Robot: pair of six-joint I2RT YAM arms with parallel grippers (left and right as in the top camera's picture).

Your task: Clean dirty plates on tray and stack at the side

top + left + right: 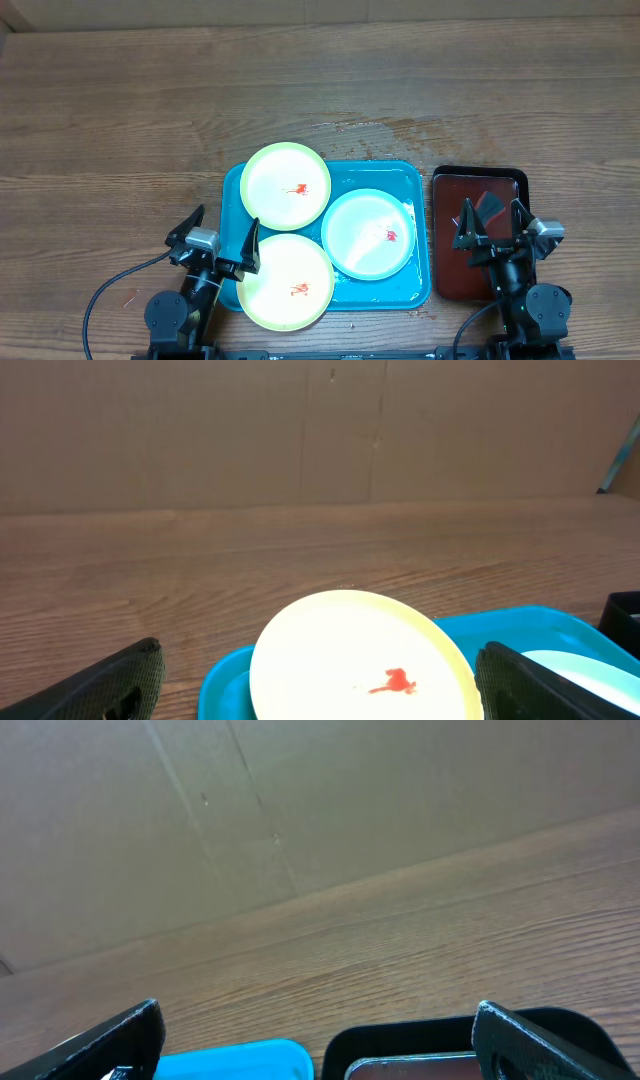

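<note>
Three plates lie on the turquoise tray (pixel 378 176). A pale yellow-green plate (pixel 286 186) is at the far left, a second one (pixel 288 282) overhangs the near rim, and a pale blue-white plate (pixel 368 234) sits at the right. Each has a red smear in its centre. My left gripper (pixel 222 226) stands open at the tray's near left corner, its right finger by the near plate's rim. The left wrist view shows the far plate (pixel 360 660) between the open fingers. My right gripper (pixel 491 212) hangs open over the dark red tray (pixel 448 190), holding nothing.
The dark red, black-rimmed tray stands right of the turquoise one, and a small dark grey thing (pixel 490 205) lies on it. A wet patch (pixel 400 130) marks the wood behind the trays. A cardboard wall (pixel 300 430) closes the far side. A cable (pixel 105 295) loops at the near left.
</note>
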